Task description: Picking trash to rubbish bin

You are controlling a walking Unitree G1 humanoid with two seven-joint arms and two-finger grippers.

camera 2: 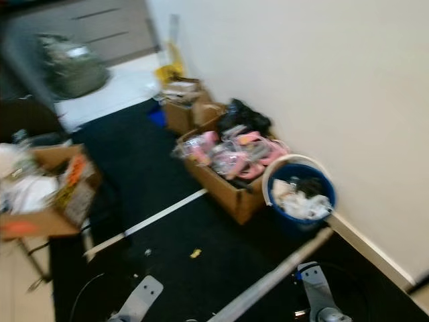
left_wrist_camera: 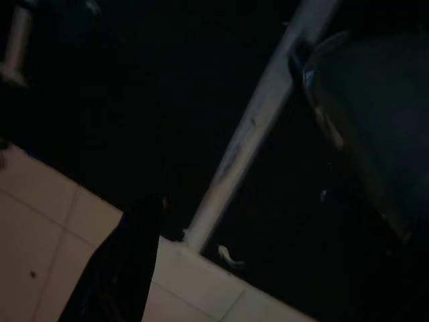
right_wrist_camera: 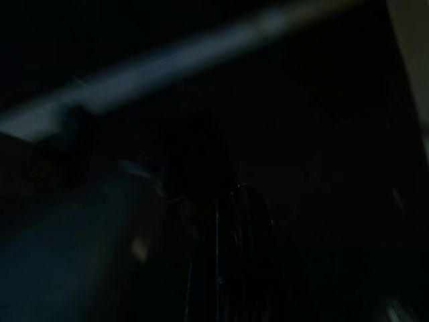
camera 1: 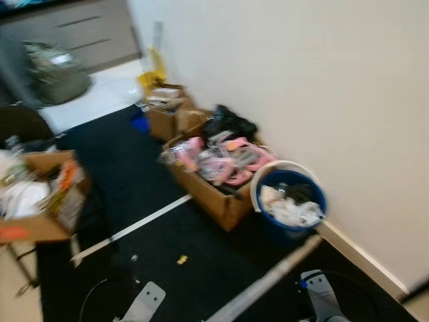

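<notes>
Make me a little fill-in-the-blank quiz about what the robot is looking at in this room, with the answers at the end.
1. The round bin by the wall is coloured ____.
2. The bin stands right beside a ____ box stuffed with pink items.
3. A small yellow scrap lies on the ____ carpet.
4. The wall behind the bin is ____.

Answers: blue; cardboard; black; white

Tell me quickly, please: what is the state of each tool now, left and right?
Left tool: hangs idle over the floor; open or closed cannot be told.
Right tool: too dark, cannot be told.
</notes>
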